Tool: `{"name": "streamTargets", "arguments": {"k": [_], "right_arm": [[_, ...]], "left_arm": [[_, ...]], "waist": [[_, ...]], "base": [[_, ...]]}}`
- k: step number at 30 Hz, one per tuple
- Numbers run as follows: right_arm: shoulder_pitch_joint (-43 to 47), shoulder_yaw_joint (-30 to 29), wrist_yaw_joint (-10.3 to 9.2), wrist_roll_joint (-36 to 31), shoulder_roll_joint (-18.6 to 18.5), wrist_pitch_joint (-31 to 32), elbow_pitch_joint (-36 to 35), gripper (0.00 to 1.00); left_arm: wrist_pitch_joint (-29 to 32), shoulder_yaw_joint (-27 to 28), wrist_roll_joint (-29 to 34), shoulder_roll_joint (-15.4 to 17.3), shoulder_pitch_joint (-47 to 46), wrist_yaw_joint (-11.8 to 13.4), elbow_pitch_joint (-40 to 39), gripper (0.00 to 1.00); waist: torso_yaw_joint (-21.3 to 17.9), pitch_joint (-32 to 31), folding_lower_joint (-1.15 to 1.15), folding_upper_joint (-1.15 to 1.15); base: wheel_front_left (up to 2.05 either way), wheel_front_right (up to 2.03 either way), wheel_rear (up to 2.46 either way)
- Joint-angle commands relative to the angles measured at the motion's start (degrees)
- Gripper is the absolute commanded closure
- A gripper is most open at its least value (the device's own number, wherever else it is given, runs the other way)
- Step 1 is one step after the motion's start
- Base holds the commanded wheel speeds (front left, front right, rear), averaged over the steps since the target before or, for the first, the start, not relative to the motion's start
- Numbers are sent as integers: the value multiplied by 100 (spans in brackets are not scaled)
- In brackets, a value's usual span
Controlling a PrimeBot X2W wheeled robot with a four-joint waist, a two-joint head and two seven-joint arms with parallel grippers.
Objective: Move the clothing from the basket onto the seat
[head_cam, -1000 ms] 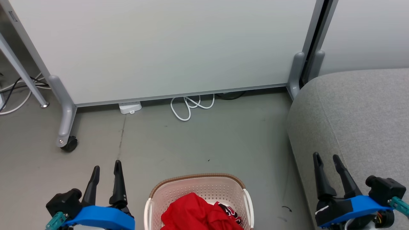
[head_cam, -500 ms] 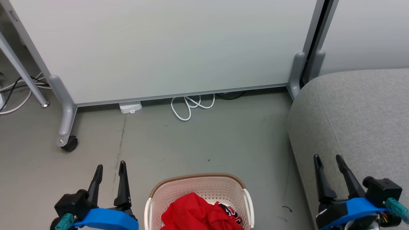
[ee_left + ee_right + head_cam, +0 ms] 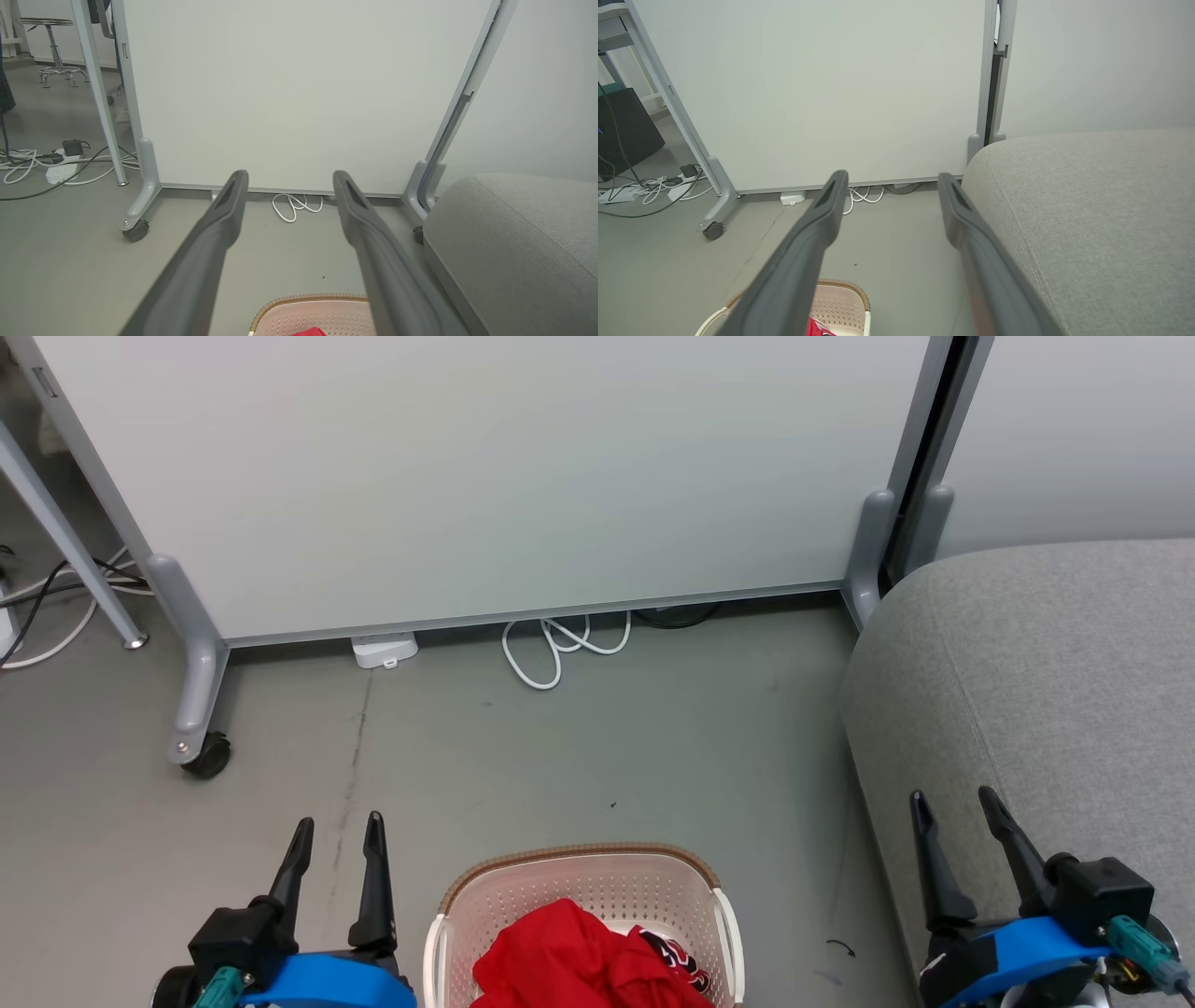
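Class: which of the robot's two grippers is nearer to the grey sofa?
Right. The right gripper hangs open at the left edge of the sofa, overlapping it in the head view. The left gripper, also open, is over the floor, on the far side of the basket.

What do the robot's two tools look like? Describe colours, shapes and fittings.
The left tool and right tool each have two long, tapering, dark grey fingers on a black block, with a bright blue band behind and a teal connector; thin coloured wires show beside the right one.
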Motion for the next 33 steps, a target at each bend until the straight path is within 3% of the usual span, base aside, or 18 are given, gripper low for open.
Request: {"name": "streamTargets", "arguments": {"k": [1,24,33], "right_arm": [[53,-11,12,-133,-41,-50,-30,0],[88,5,15,-1109,-48,-276,-46,0],[96,-4,10,-1082,-47,-267,-46,0]], "left_arm": [[-56,-12,118,9,24,-10,2,0],[-302,-36,967,-71,50,-74,152,0],[-296,12,988,-92,42,-108,163,0]], "waist": [[2,-1,0,0],[25,23,0,0],[34,30,0,0]], "base": [[0,0,0],[0,0,0],[0,0,0]]}}
